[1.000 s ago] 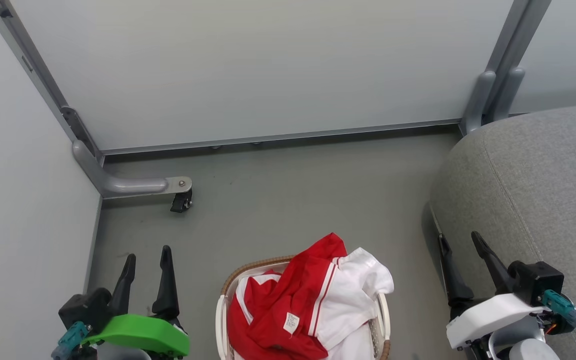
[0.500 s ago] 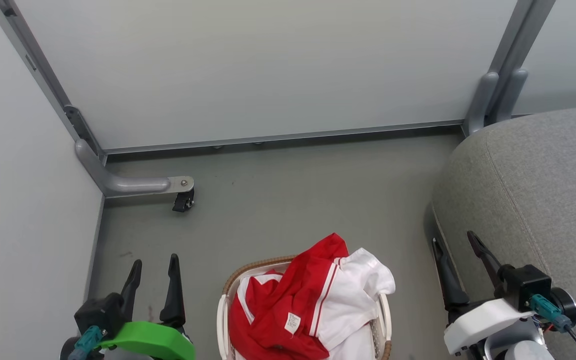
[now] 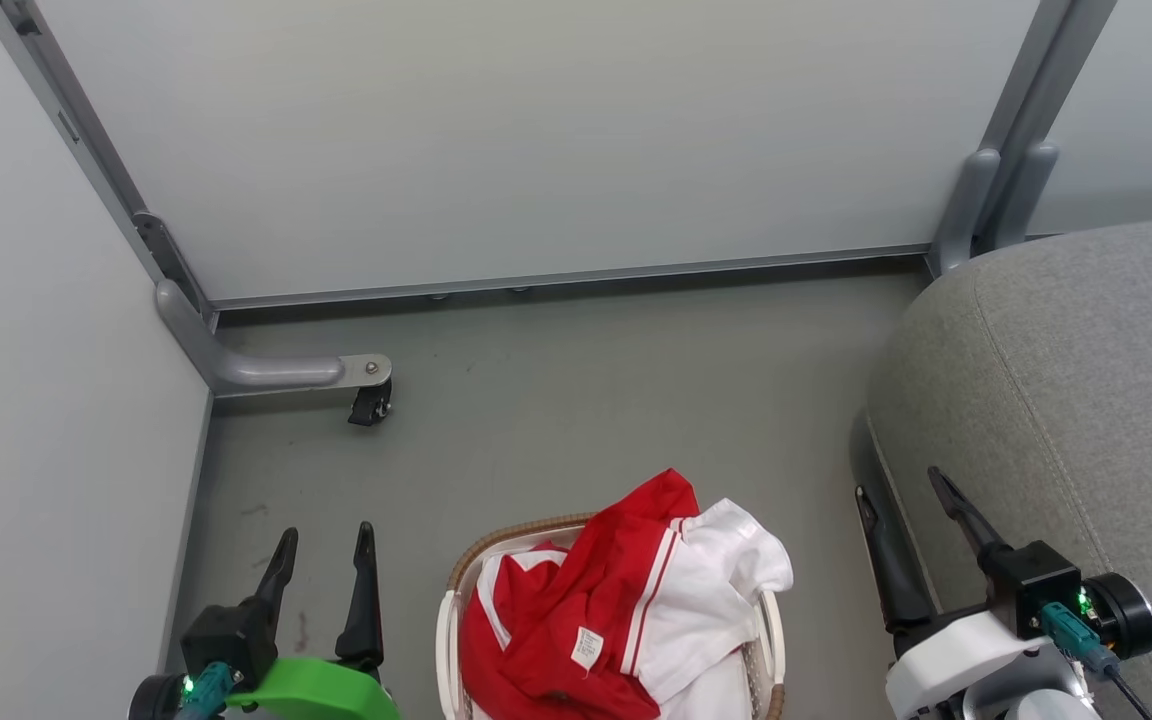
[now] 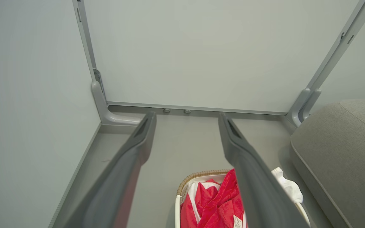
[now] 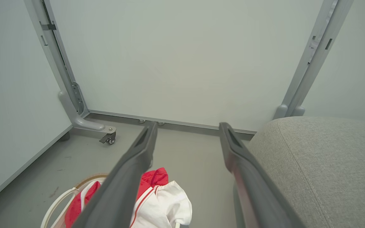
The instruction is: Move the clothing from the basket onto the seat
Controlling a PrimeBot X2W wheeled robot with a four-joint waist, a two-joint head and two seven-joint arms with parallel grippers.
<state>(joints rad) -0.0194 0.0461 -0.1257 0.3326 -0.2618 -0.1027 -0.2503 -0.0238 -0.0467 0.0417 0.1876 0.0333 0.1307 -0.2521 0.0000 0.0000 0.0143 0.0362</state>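
Observation:
The clothing (image 3: 626,600), a heap of red and white sports garments with a small white label, is piled in the basket (image 3: 496,545) at the bottom middle of the head view and hangs over its right rim. The grey seat (image 3: 1086,380) rises at the right. My left gripper (image 3: 327,532) stands open over the floor left of the basket. My right gripper (image 3: 898,483) stands open at the seat's left edge. In the left wrist view the left gripper (image 4: 186,116) is open above the clothing (image 4: 220,202). In the right wrist view the right gripper (image 5: 188,125) is open beside the seat (image 5: 322,164).
Pale wall panels close the space at the back and left. A grey frame foot with a black caster (image 3: 370,405) sticks out over the floor at the left. Two grey posts (image 3: 996,200) stand at the back right corner. Bare grey floor (image 3: 586,400) lies beyond the basket.
Both grippers have drawn back toward the bottom of the head view, the left one also shifting right toward the basket. Both stayed open. The clothing lies as before.

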